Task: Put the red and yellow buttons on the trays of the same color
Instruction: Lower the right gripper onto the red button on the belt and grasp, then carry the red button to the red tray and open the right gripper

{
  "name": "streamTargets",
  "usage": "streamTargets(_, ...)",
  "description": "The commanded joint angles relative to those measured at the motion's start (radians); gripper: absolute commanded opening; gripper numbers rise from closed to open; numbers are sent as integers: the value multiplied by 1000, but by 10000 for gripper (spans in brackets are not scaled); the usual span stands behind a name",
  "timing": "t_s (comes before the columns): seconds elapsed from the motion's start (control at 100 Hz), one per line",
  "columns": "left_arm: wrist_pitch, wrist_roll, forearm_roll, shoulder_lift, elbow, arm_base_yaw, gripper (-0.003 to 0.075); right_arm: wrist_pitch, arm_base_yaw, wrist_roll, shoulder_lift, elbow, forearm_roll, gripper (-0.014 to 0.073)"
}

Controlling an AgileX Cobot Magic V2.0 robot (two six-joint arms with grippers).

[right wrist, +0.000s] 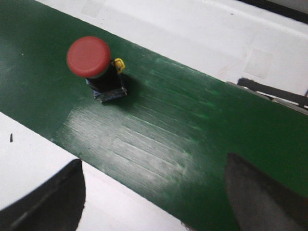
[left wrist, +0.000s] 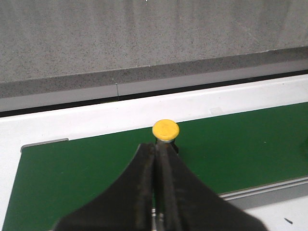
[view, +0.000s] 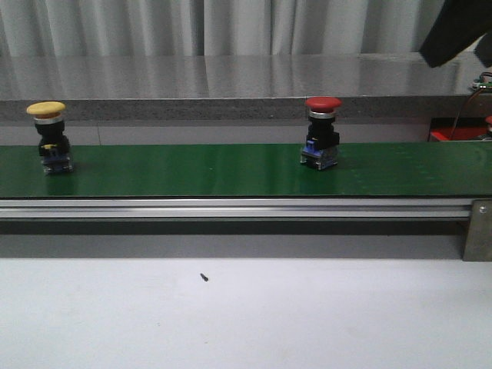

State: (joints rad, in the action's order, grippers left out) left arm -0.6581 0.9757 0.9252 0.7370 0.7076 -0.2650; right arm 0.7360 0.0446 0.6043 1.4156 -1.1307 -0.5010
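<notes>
A yellow button (view: 48, 134) stands on its black base at the left end of the green belt (view: 192, 169). A red button (view: 321, 131) stands upright further right on it. In the left wrist view my left gripper (left wrist: 155, 146) is shut with nothing in it, its tips just short of the yellow button (left wrist: 165, 129). My right gripper (right wrist: 154, 192) hangs open above the belt's near edge, its fingers (right wrist: 53, 197) wide apart. The red button (right wrist: 88, 57) is well clear of them. The trays are out of view, except perhaps a red shape (view: 450, 135) at the far right.
An aluminium rail (view: 231, 207) runs along the belt's front, with a bracket (view: 478, 231) at its right end. The white table (view: 246, 315) lies in front. A grey ledge (view: 231, 84) and curtain are behind. A dark arm part (view: 453, 31) hangs at the top right.
</notes>
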Motion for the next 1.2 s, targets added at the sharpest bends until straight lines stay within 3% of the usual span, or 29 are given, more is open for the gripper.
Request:
streamTargets(0.0,51,3,59,-5,27,6,-20,-21,29,4,29,-71,-25,593)
streamTargets(0.25,56,3,59,-5,27,6,-20,-26,94,4,158,-162,-25,593)
streamTargets(0.54,60,3,66,-3,27,6,-20,-31,99,7,263,-246,-18,590)
streamTargets(0.61,67,3,73,-3,27,6,-20,-30,99,7,281,-258,-4,545)
streamTargets(0.8,75,3,76,-3,27,6,-20,16,98,6,310,-286,15,276)
streamTargets(1.01,79,3,76,-3,27,6,-20,113,51,-19,307,-364,17,255)
streamTargets(1.19,79,3,76,-3,27,6,-20,208,-77,-33,307,-496,47,255)
